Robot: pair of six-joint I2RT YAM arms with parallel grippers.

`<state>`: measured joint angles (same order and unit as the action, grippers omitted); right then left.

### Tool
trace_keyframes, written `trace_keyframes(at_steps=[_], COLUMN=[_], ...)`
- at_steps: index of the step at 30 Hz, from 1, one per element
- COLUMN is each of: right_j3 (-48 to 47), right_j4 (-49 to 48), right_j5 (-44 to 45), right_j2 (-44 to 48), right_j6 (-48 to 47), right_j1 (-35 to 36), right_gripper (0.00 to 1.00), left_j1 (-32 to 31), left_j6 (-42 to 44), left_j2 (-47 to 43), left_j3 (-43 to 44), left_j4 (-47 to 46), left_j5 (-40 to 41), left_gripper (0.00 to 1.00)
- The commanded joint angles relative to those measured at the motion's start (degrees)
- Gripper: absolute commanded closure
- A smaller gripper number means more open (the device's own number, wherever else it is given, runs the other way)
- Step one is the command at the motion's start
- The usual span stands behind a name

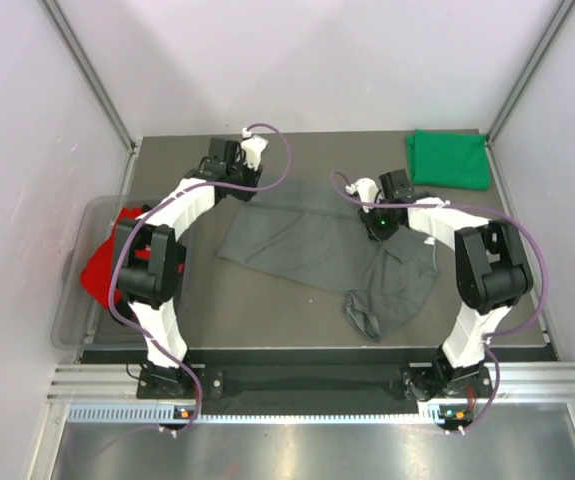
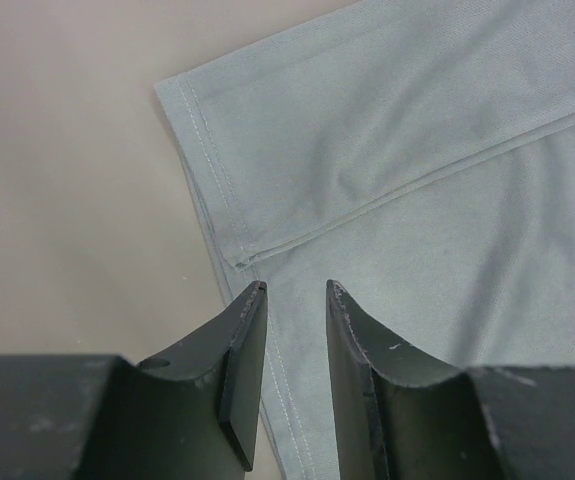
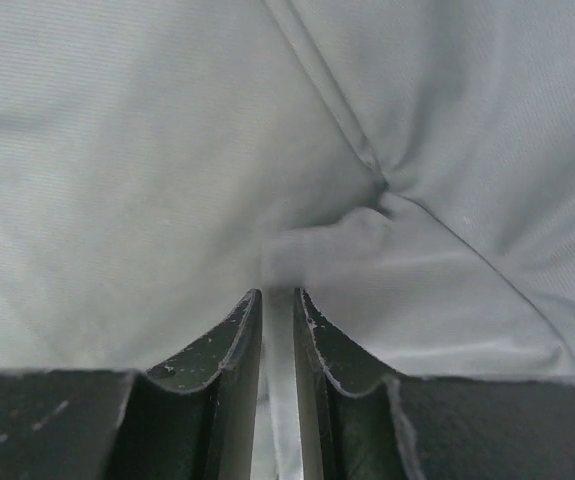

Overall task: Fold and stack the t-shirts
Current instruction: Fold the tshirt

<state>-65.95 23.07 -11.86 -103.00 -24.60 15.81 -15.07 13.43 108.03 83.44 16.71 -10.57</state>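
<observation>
In the middle of the flat grey-brown surface lies a dark grey short-sleeved cotton t-shirt, spread out crookedly, with one end bunched into a loose roll toward the near right. The left gripper hangs over the shirt's far left edge. In the left wrist view its two dark fingers stand apart with a narrow gap, the left gripper poised just over the stitched hem where the dark grey t-shirt meets the bare surface. Whether the tips touch the cloth cannot be told.

The right gripper sits low over the shirt's right half, near the seam. Seen from its wrist, the right gripper is drawn nearly together, pinching a raised fold of the grey cloth, a thin strip of which shows between the fingers.

At the far right corner of the surface rests a bright green t-shirt, folded into a neat rectangle and well apart from the grey one. Off the left edge, a clear plastic tub holds a crumpled red t-shirt, partly hidden behind the left arm.
</observation>
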Motion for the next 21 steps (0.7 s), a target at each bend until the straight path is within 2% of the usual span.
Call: trace_keyframes(at_steps=[1,7,11,13,15,17,21], right_j3=[-0.4,-1.63,-4.0,-6.01,-8.04,-8.84,-10.85], right_j4=[-1.19,-0.48,0.74,1.71,2.68,3.03,2.42], right_j5=[1.13,3.16,2.45,2.54,2.54,2.8,1.58], right_j2=[2.72,3.24,5.17,5.53,5.18,4.74,3.69], right_j6=[-0.8,-1.24,-1.41,-1.33,-1.41,-1.41,0.25], right_j1=[0.45,-0.6,-4.47,-7.18,-9.99,-11.67,-18.42], right_gripper=[0.8,0.81,0.8,0.77,0.69,0.63,0.56], left_j1=[-0.31,-0.31,-0.22,-0.22,-0.22,-0.22,-0.22], left_j6=[0.1,0.54,0.81,1.33,1.07,1.33,0.2], left_j2=[-3.0,-4.05,-4.49,-3.88,-1.44,1.12,10.35], left_j3=[-0.64,-1.35,-0.91,0.92,4.16,7.16,16.73], left_j4=[-2.21,-2.38,-2.38,-1.95,-0.63,2.96,9.3], left_j5=[-0.6,0.02,0.02,0.02,-0.24,-1.99,-6.12], left_gripper=[0.65,0.65,0.64,0.64,0.57,0.55,0.51])
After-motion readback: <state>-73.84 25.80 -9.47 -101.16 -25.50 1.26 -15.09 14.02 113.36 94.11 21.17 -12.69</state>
